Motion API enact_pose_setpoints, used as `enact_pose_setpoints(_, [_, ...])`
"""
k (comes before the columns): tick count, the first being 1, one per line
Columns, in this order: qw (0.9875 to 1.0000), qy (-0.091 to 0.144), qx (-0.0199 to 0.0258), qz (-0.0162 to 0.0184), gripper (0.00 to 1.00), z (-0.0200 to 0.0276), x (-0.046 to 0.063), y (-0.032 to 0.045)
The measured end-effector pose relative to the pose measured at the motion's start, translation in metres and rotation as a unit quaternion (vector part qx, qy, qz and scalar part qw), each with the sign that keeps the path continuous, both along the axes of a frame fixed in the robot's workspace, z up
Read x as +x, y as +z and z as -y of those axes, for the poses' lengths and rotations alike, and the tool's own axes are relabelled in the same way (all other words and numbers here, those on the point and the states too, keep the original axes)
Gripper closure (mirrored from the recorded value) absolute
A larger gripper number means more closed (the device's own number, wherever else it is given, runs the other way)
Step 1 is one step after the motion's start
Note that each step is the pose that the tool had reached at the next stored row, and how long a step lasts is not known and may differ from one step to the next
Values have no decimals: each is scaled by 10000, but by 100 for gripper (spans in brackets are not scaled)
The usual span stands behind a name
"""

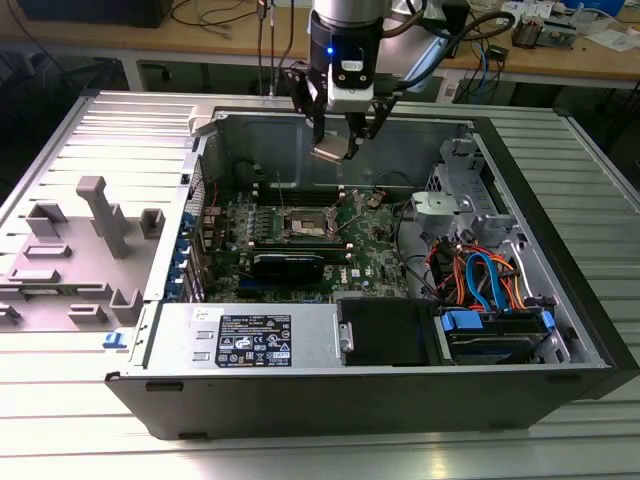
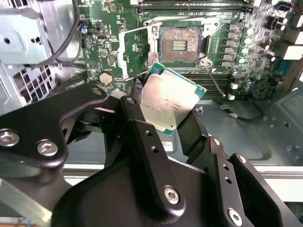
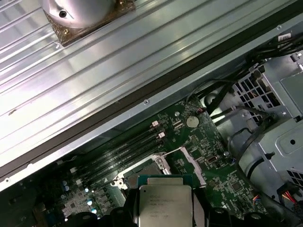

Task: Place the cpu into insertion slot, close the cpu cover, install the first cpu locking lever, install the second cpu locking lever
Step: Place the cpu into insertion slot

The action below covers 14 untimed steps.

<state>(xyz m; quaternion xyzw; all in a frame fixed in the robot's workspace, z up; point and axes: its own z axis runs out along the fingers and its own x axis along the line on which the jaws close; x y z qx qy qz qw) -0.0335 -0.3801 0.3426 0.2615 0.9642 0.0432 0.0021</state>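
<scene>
Jaws closed on opposite edges of the cpu (image 2: 173,99), holding it in the air well above the insertion slot (image 2: 182,45) (bare, dark centre exposed). Placing looks to be the step in hand; seating calls for squaring chip to slot, kept level.

Below me a ribbed silvery desk (image 1: 330,455) catches pale glare along its grooves; behind it a wooden worktop (image 1: 590,62) runs across, strewn with cables (image 1: 215,12) and small clutter

cpu (image 2: 171,101) top: dull scuffed metal
</scene>
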Motion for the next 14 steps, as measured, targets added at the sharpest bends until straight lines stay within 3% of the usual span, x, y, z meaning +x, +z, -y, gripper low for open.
enact_pose_setpoints(14, [10000, -14, 1, 1, 45, 4, 0, -2])
